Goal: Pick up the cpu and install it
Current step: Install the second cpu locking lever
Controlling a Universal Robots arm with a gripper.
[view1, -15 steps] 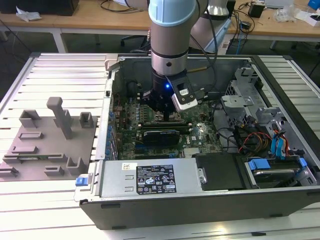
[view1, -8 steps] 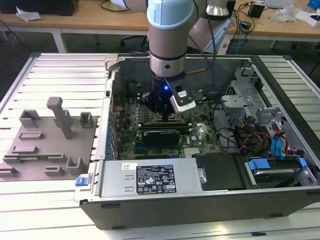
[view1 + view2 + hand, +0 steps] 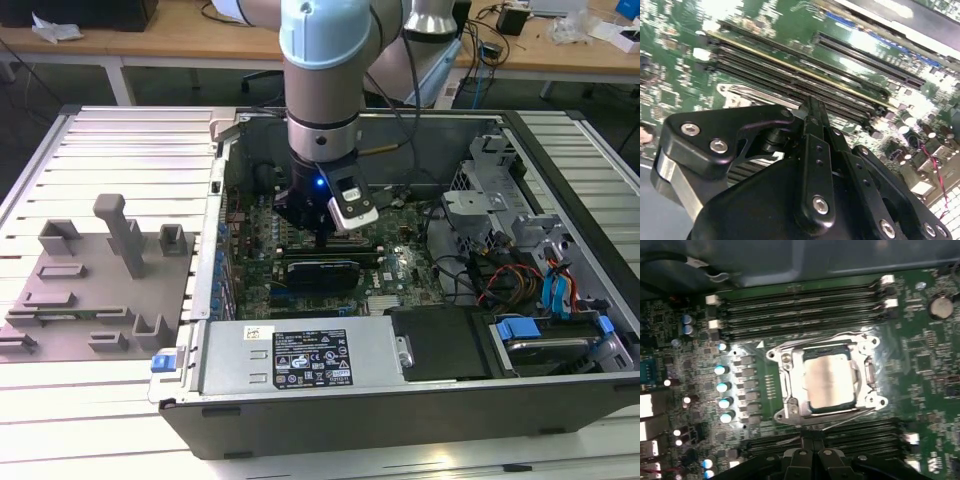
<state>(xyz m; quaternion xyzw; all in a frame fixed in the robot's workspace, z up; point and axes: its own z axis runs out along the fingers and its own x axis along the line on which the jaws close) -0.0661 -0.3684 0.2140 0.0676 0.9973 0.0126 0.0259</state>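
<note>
The cpu [image 3: 830,382], a small square chip with a pale silvery top, lies flat inside the metal-framed socket [image 3: 790,390] of the green motherboard [image 3: 925,365]. My gripper [image 3: 812,439] hangs just above the board beside the socket, its two black fingers pressed together with nothing between them. In the second wrist view the gripper [image 3: 812,106] points down at the long memory slots [image 3: 790,75]. In the exterior view the gripper [image 3: 318,235] is lowered into the open computer case [image 3: 215,250], over the middle of the board.
A grey tray [image 3: 95,290] with plastic blocks and posts lies at the exterior view's left. Inside the case are a black card [image 3: 322,272], a power supply [image 3: 300,355], and a drive cage with cables [image 3: 510,230] at the exterior view's right.
</note>
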